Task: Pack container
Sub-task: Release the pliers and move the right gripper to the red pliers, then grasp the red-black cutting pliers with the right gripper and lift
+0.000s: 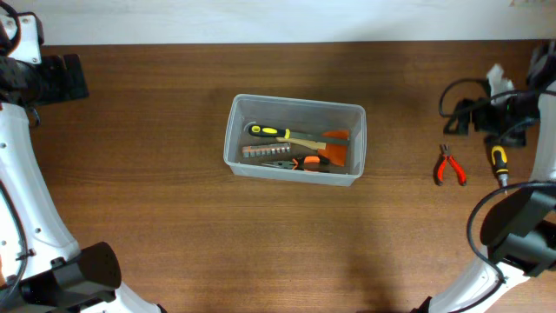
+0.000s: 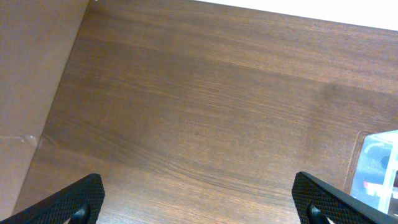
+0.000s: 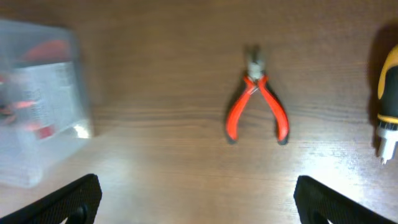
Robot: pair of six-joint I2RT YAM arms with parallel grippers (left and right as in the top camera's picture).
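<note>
The clear plastic container (image 1: 295,113) stands mid-table. It holds a yellow-handled file (image 1: 269,132), a strip of bits (image 1: 261,151) and orange-handled tools (image 1: 306,163). It also shows at the right edge of the left wrist view (image 2: 380,163) and, blurred, at the left of the right wrist view (image 3: 37,106). Red pliers (image 1: 446,158) (image 3: 252,84) and a yellow-and-black screwdriver (image 1: 499,161) (image 3: 389,93) lie on the table to its right. My left gripper (image 2: 198,186) is open and empty over bare wood. My right gripper (image 3: 198,186) is open and empty, short of the pliers.
Black arm hardware with cables (image 1: 476,109) sits at the back right, just behind the pliers and screwdriver. More black hardware (image 1: 54,78) sits at the back left. The table's far edge (image 1: 278,41) meets a white surface.
</note>
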